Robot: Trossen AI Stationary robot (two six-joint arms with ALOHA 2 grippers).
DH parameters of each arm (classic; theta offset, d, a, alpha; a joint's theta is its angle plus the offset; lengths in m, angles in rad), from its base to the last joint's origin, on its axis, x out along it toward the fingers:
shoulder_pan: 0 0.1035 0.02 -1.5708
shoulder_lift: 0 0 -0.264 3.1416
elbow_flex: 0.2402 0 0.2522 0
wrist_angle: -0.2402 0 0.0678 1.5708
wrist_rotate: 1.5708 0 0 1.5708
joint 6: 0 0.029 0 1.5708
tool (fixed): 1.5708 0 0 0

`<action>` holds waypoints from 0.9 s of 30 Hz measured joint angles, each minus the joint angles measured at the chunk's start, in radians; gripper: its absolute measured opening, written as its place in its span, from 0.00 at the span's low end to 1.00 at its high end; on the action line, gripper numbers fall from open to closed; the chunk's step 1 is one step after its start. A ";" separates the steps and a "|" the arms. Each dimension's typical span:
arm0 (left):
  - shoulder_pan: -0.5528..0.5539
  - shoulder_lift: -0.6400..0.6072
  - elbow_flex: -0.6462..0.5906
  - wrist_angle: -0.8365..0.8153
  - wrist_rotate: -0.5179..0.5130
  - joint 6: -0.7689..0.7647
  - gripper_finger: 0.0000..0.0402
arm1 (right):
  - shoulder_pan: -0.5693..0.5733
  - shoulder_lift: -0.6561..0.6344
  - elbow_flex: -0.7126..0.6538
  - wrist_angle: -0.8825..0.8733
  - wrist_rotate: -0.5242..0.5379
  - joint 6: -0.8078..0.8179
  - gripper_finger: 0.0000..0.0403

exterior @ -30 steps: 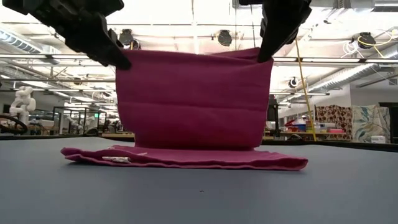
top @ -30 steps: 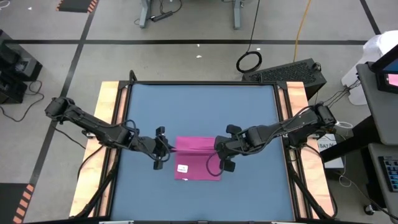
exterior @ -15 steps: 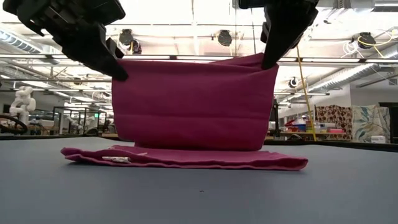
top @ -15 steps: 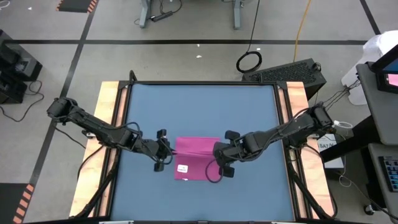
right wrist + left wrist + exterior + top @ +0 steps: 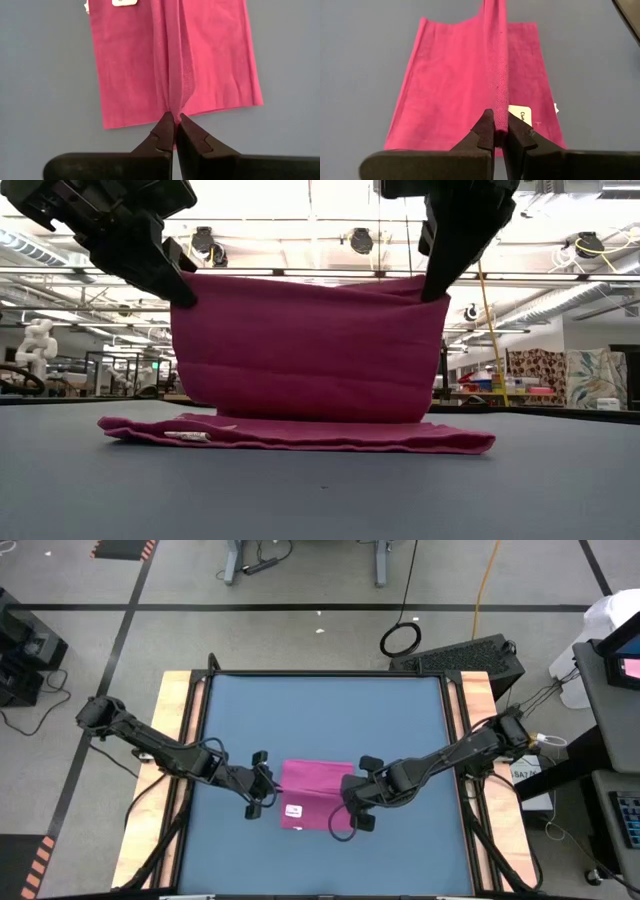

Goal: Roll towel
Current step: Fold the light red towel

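**Towel fold hanging by two corner pinches: plenty of ways this slips**

Starting nearest the low camera: the bottom part of the towel (image 5: pixel 300 435) lies flat on the blue table (image 5: pixel 320 490), white tag (image 5: pixel 188 436) at its front edge on the low view's left. From there the cloth rises as an upright sheet, held along its top edge, so the towel sits around the middle of the table, part lying and part lifted.

The left gripper (image 5: pixel 500 129) is pinched tight on one top corner of the towel, fingers pressed together with only a thin ridge of fabric between them. The right gripper (image 5: pixel 173 121) is the same story at the other corner, clamped on a small bunched fold.

What I'd worry about:

- Both pinches look shallow, right at the hem. Any tug sideways and I reckon a corner pops out, and the sheet flops down crooked.
- The top edge looks pulled fairly straight between the arms. If they drift apart, the fabric gets stretched and may slide out of one claw; drift together and it sags in the middle.
- The flat part isn't pinned by anything. Carry the lifted edge too fast and it could drag along the table instead of staying put, ruining a neat roll.
- If one arm leads, the fold lands skewed.
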 joint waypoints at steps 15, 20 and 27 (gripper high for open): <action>-0.006 0.049 0.000 0.032 -0.003 -0.018 0.05 | -0.002 -0.006 0.000 -0.042 0.004 -0.028 0.00; -0.006 0.081 0.000 0.049 0.008 -0.018 0.05 | -0.008 -0.009 0.000 -0.048 -0.003 -0.033 0.00; -0.006 0.099 0.000 0.035 0.015 -0.019 0.05 | -0.005 -0.001 0.000 -0.015 -0.031 -0.029 0.00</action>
